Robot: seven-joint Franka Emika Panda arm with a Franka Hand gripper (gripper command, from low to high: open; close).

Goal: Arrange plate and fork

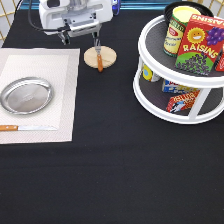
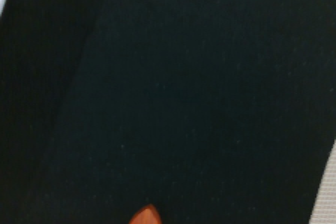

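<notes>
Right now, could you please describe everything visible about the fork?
The fork is small, with an orange-brown wooden handle and short metal tines. It lies flat across the round tan wooden coaster, on the black table near the exterior view's top, tines pointing toward the top. The claw hovers well above its tines, not holding it.
</notes>
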